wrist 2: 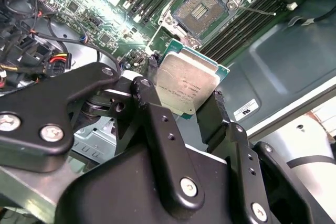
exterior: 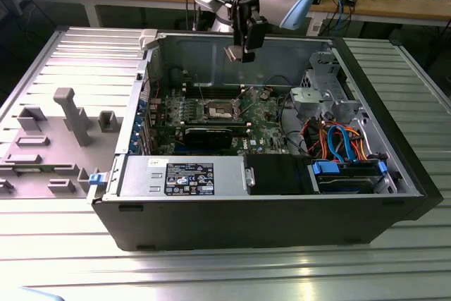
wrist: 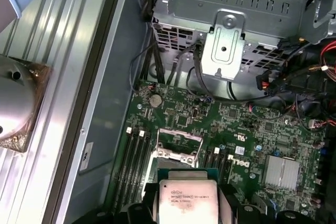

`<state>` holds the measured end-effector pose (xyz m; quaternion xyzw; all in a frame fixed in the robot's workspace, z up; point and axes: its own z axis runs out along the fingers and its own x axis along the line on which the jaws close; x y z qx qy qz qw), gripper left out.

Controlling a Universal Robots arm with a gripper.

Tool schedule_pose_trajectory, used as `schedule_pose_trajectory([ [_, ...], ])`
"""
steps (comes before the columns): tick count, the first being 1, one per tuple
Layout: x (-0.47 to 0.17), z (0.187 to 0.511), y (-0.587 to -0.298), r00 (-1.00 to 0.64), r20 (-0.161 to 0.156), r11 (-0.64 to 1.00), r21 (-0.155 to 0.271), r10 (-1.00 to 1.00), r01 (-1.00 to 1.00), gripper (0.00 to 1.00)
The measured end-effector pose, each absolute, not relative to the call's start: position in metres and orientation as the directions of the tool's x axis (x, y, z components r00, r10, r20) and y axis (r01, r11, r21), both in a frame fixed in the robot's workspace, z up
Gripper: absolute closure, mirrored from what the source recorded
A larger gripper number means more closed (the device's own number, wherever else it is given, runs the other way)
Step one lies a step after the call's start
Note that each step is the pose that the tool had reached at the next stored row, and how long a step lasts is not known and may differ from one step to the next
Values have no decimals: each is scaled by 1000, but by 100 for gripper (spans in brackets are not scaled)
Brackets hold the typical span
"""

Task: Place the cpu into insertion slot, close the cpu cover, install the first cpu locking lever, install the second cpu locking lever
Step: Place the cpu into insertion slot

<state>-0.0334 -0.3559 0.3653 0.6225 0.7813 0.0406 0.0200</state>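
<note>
in the exterior view's upper centre, the gripper [exterior: 242,53], clamping the cpu [exterior: 233,53], hangs well above the insertion slot [exterior: 218,111], which lies lower and slightly left.

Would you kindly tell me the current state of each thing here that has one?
Small square silver-topped cpu: held in the air above the green motherboard, not seated.
Black two-fingered gripper: shut on the cpu.
Square gold-speckled insertion slot: uncovered, empty.
Thin silver cpu cover frame: apparently swung open.
Black computer case: side open.

Silver cpu [wrist 2: 186,85] aloft; insertion slot [wrist 2: 202,10] uncovered
</note>
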Motion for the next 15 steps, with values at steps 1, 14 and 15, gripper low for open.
schedule_pose_trajectory([
  [1, -33, 365, -356, -219, 19, 217, 88, 976, 972, 45],
  [14, -33, 365, -356, -174, 19, 172, 88, 984, 981, 45],
  [15, -33, 365, -356, -174, 19, 172, 88, 984, 981, 45],
])
